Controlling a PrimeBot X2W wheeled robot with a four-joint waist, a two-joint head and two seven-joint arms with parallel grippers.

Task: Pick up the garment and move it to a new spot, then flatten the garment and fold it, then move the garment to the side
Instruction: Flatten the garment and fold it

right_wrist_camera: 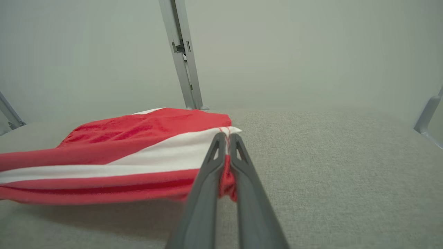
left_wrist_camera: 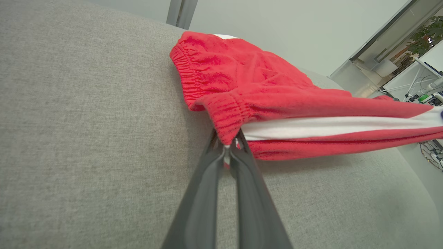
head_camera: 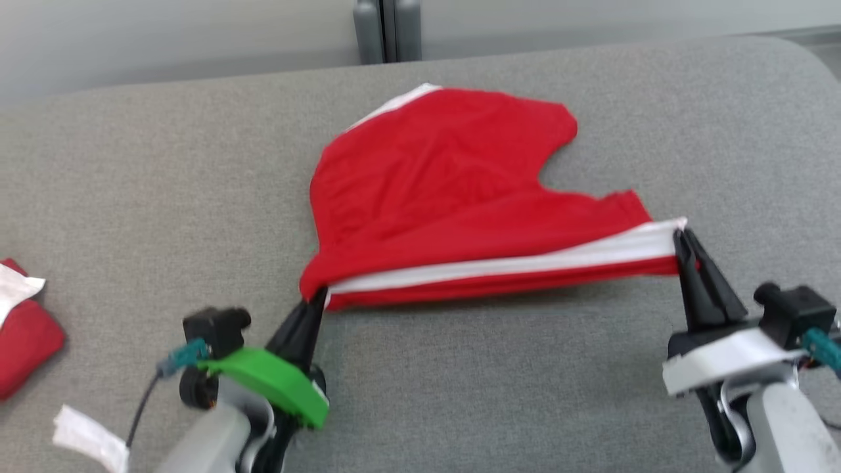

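Both my grippers pinched tight on red shorts [head_camera: 447, 190]: L gripper [head_camera: 318, 295] at waistband corner, R gripper [head_camera: 681, 238] at hem, edge stretched btwn them over grey surface [head_camera: 131, 184]

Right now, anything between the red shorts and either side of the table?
Leftward yes: a second red garment lies far left on the table, with a white tag on the left arm's cable just nearer the robot. Rightward nothing visible stands in the way. The left gripper and right gripper are both shut on the red shorts' near edge.
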